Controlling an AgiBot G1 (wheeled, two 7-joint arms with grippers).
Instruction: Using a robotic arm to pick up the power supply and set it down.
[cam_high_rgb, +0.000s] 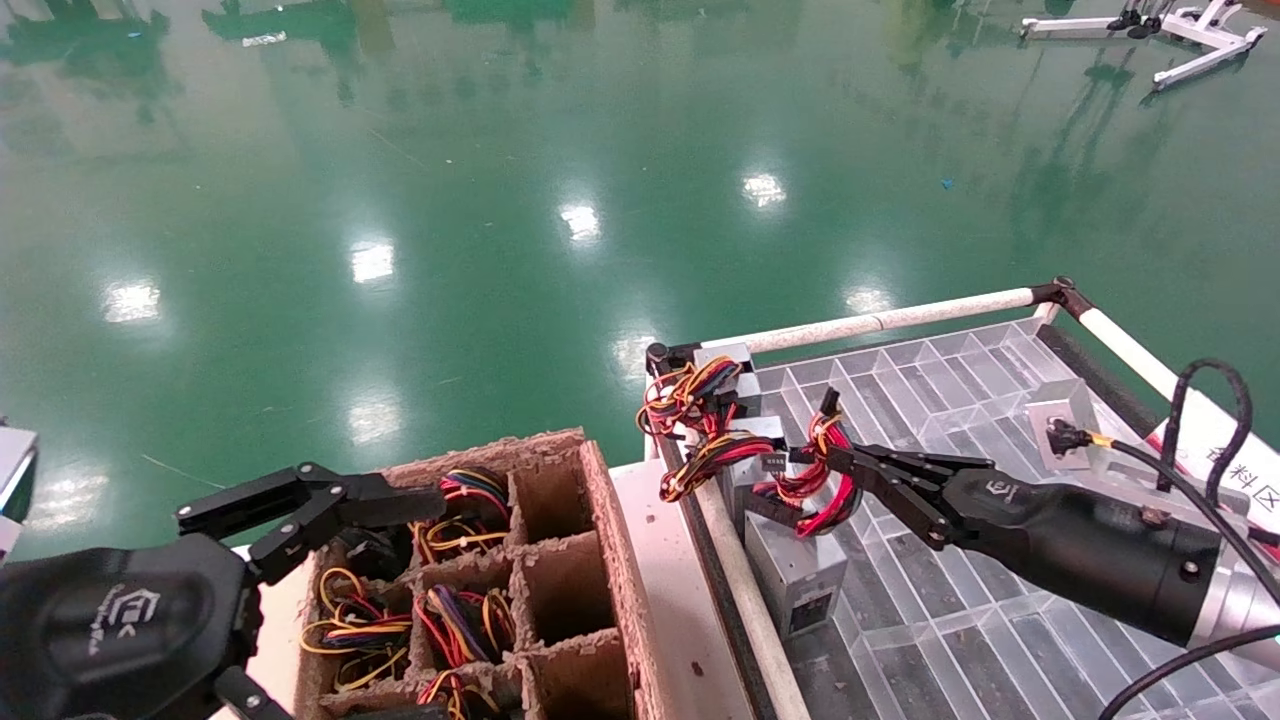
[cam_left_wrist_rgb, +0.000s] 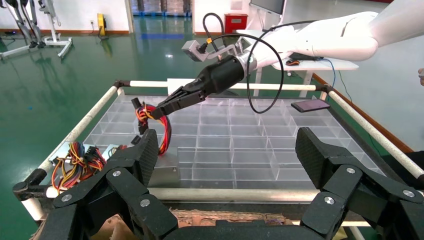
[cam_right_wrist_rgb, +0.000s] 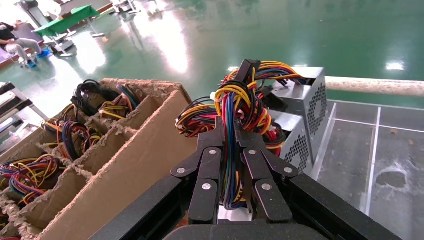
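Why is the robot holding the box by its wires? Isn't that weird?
Yes, a bit odd. The right gripper has its jaws shut on the wire loop, not on the power supply itself, while the metal box rests on the tray. Other supplies sit tangled by the tray corner. The left gripper waits open over the cardboard box.

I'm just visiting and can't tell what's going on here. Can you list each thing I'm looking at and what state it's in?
Right gripper: shut on the wire bundle.
Wire bundle: pinched between the fingers, looped, mostly red.
Power supply: resting on the clear tray, not lifted.
Clear tray: most compartments bare.
Left gripper: open, hovering over the cardboard crate.
Cardboard crate: some cells hold wired units, others vacant.
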